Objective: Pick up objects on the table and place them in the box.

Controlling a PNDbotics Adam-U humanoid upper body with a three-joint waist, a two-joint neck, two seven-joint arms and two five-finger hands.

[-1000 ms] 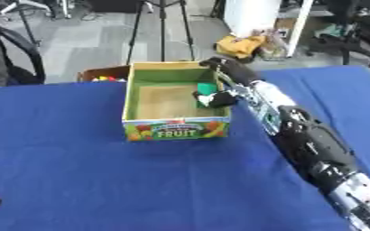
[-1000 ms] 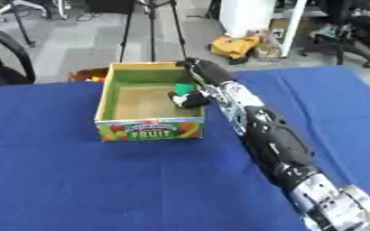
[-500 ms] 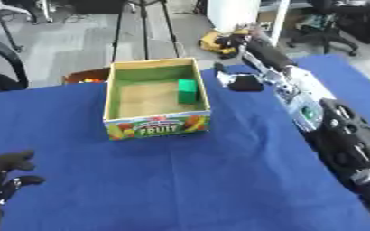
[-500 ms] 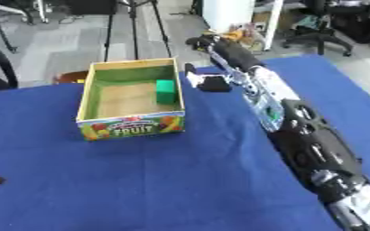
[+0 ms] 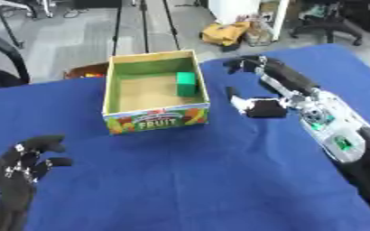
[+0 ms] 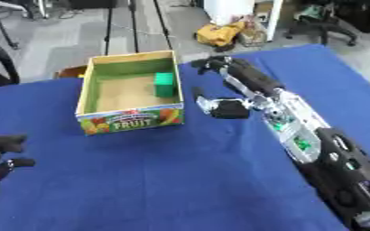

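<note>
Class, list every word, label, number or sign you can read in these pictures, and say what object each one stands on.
"FRUIT" in white capitals on the front wall of the box, among printed fruit pictures.
Small green marks on the right arm: too blurred to read.
No other readable text; the green block inside the box shows none.

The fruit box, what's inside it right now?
A green block lies inside the box, against its right wall on the bare brown floor. The near wall hides the strip of floor just behind it.
</note>
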